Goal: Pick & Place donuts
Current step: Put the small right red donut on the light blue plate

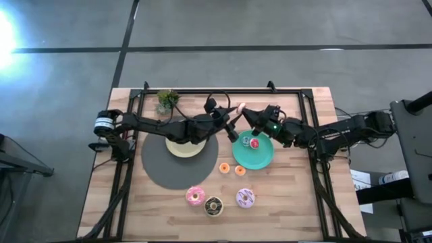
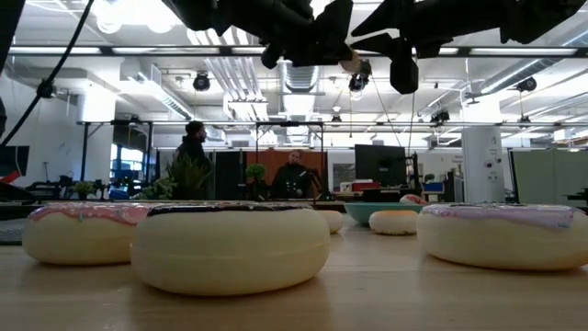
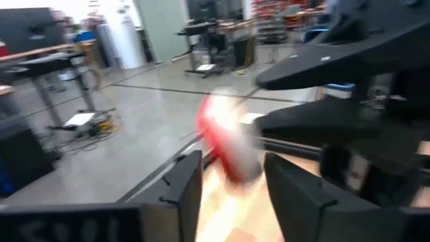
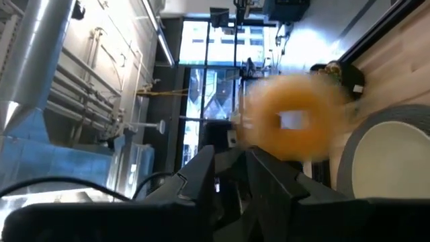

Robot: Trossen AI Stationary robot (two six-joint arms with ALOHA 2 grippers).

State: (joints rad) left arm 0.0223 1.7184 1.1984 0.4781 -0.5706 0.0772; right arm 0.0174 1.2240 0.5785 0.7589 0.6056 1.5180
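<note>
Progress: early, by our reading. Only two mini donuts (image 1: 254, 142), a blue-grey one and a red one, lie on the teal plate (image 1: 264, 159), which sits right of the worktop's centre. The beige plate (image 1: 177, 150), on a dark mat (image 1: 162, 169) left of centre, holds nothing we can see.

In hand: a third mini (image 4: 292, 124) is up in the air over the middle of the worktop, toward its far edge, where both arms meet. The right gripper (image 4: 228, 158) appears clenched on its rim. The left gripper (image 3: 232, 161) has the same mini in front of it; we cannot tell whether it grips yet. We judge this a hand-over.

Left to do: two orange minis (image 1: 224, 168) (image 1: 239, 170) lie on bare wood just beside the teal plate, on its near side. The pink donut (image 1: 196, 196), chocolate donut (image 1: 214, 206) and lilac donut (image 1: 245, 198) lie close together by the near edge, untouched.
</note>
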